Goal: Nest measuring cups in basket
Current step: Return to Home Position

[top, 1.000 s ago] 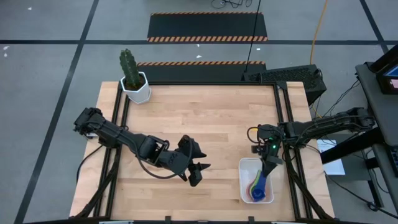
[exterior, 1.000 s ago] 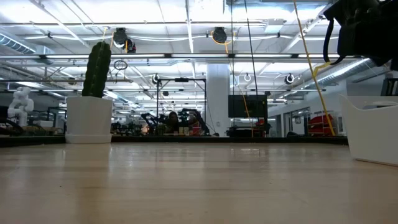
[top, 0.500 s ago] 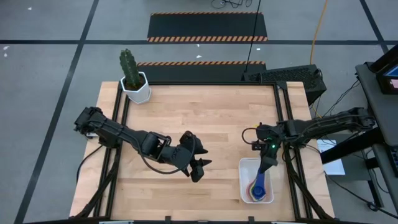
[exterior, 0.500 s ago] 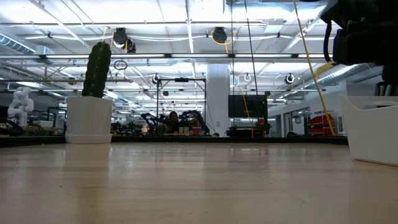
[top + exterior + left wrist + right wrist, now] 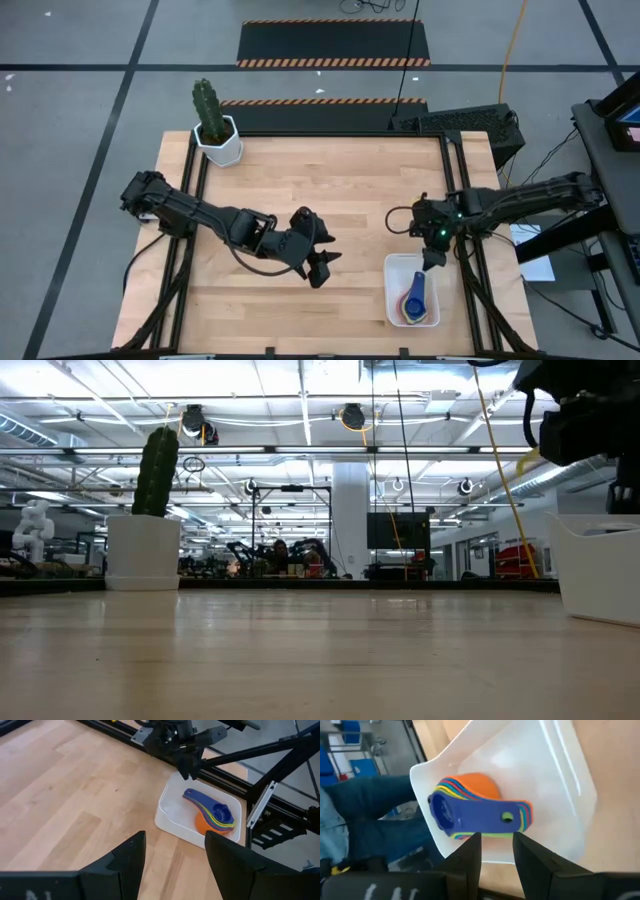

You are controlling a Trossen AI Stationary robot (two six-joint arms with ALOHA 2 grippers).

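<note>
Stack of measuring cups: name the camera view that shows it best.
The right wrist view: it shows the stack of measuring cups up close, dark blue on top, orange lowest, inside the basket. The left wrist view shows it smaller; the high view, tiny; the low view shows only the basket's wall.
</note>
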